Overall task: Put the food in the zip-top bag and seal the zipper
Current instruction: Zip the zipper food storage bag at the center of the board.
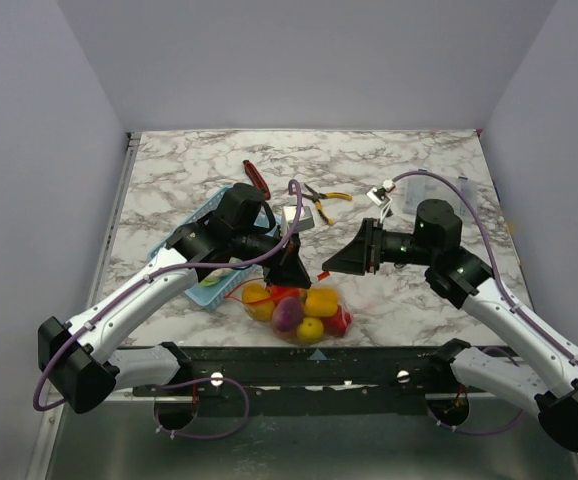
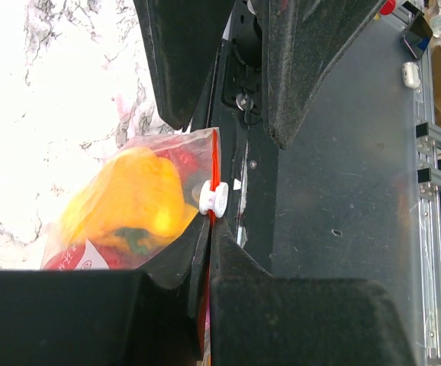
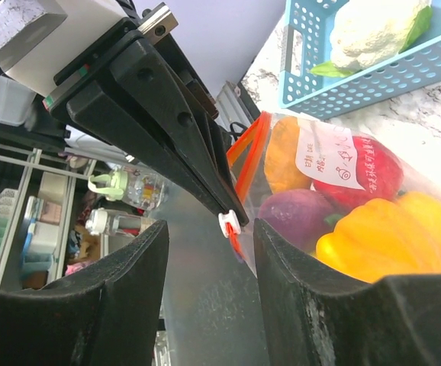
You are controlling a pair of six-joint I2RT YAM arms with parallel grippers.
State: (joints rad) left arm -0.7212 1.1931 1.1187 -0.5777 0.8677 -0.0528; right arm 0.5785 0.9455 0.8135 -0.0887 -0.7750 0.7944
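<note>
zip-top bag (image 1: 269,312): clear crinkled plastic, filled
food (image 1: 319,300): yellow, red, orange, purple pieces packed inside the bag
zipper (image 3: 245,156): orange-red strip, white slider (image 3: 230,223) fitted

Marble-pattern table (image 1: 409,160). Lying directly on it:
- zip-top bag (image 1: 294,308) holding food (image 1: 319,300), centre, near the front edge
- light-blue basket (image 1: 209,292), just left of the bag
- red-handled knife (image 1: 256,178) and yellow-handled pliers (image 1: 324,200), rear centre, apart from each other
- clear box (image 1: 416,187), rear right

Bare marble tabletop (image 1: 419,300) right of crinkly clear plastic bag (image 1: 294,308), light-blue slatted basket (image 1: 212,290) close on its left, black left gripper (image 1: 293,271) at its mouth
</note>
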